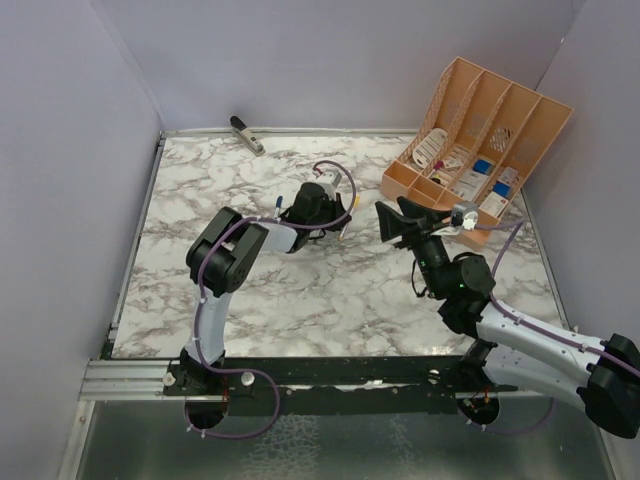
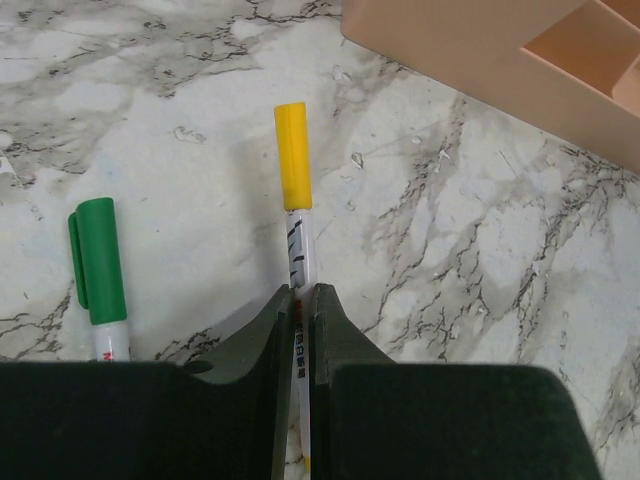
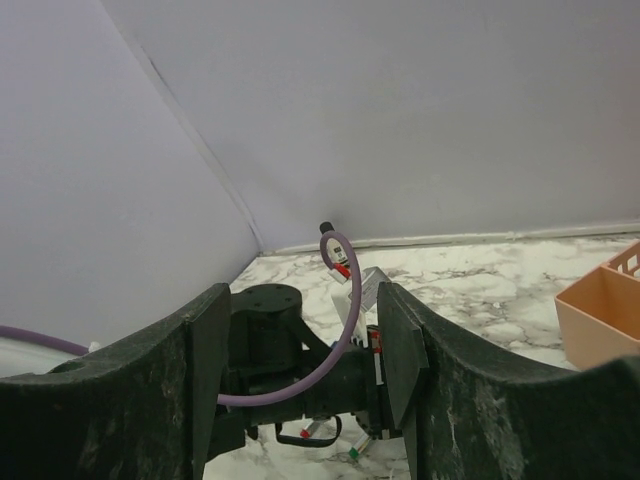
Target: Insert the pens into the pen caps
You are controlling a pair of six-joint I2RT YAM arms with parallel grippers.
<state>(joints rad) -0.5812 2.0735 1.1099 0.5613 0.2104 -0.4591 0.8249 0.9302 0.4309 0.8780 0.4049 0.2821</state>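
1. Clamping a slim white-barrelled pen (image 2: 301,250) between nearly shut jaws, the left gripper (image 2: 298,300) fills the bottom of the left wrist view, and the barrel runs up the middle of the frame.
2. A yellow cap (image 2: 292,155) sits on that pen's far end, upper centre, over the marble table (image 2: 470,300).
3. At the left edge of that view a second pen (image 2: 110,338) lies apart from the first, wearing a green cap (image 2: 97,260).
4. The orange organizer (image 2: 480,60) fills the upper right corner.
5. The right gripper (image 1: 395,222), just right of centre in the top view, has its jaws spread with nothing between them. Its wrist view shows the left arm (image 3: 290,375) beyond.
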